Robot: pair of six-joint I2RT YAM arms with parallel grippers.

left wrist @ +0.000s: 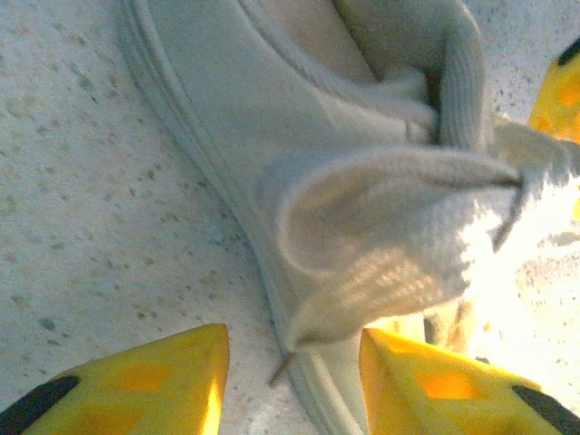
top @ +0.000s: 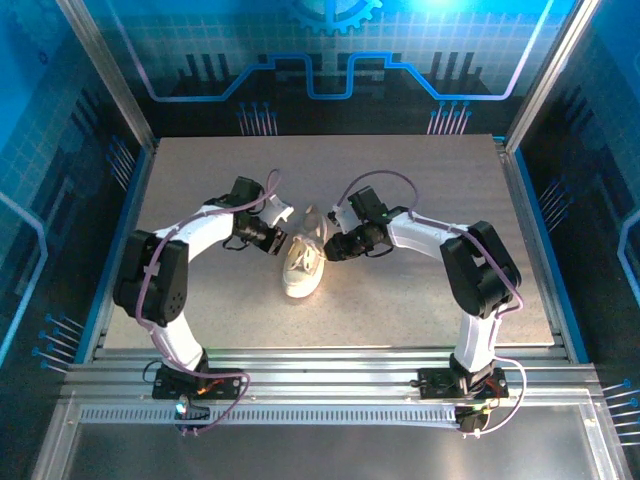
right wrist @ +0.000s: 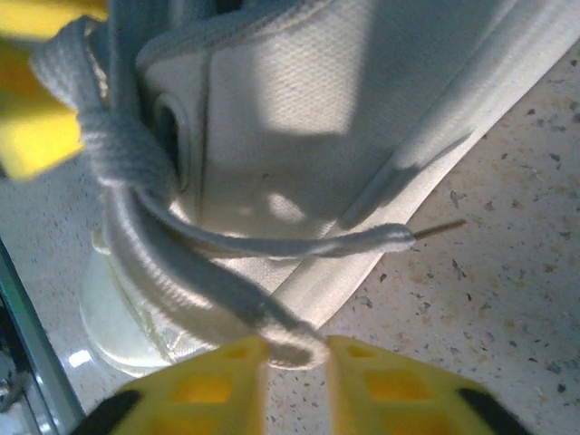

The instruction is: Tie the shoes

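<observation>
Between the yellow fingers [right wrist: 217, 381] of the right gripper [right wrist: 294, 344], a flat lace [right wrist: 208, 290] is about to be pinched. Across from it, the left gripper [left wrist: 294, 333] is being opened, and a lace tip [left wrist: 282, 367] is being seen between its fingers. Both are being held right beside the white shoe [top: 303, 265], which is being shown lying in the middle of the table [top: 430, 190].
</observation>
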